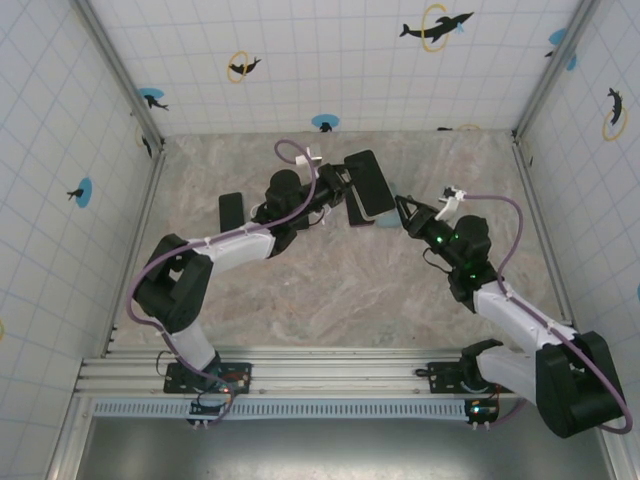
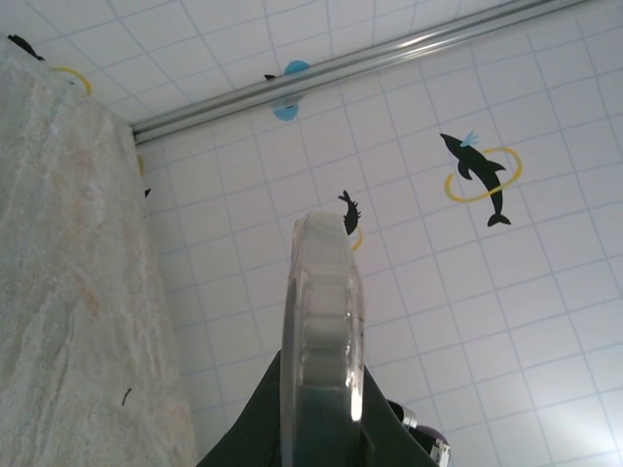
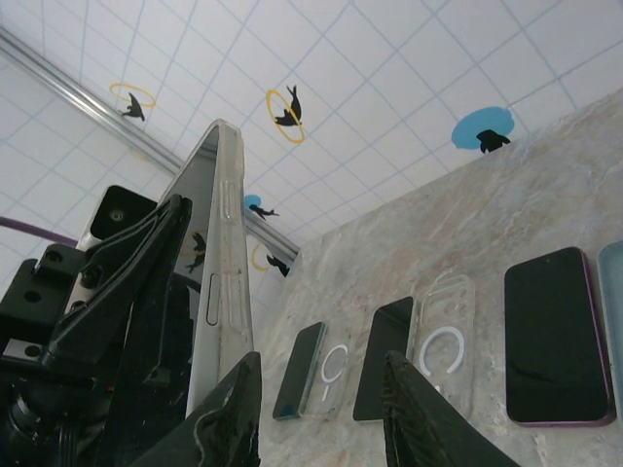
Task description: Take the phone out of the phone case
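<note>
Left gripper [image 1: 338, 192] clamped on clear phone case [image 2: 321, 331], phone [image 3: 209, 263] seated inside it, held edge-up above table [image 1: 300, 290]. Right gripper [image 3: 319, 375] fingers spread, holding nothing, just beside case. Second clear case [image 3: 446, 345] flat on table, tabletop visible through it.

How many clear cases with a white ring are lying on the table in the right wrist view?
2. The left case lies beside a teal-edged phone; the right case lies between a black phone and a purple-edged phone. Others may lie out of frame.
</note>
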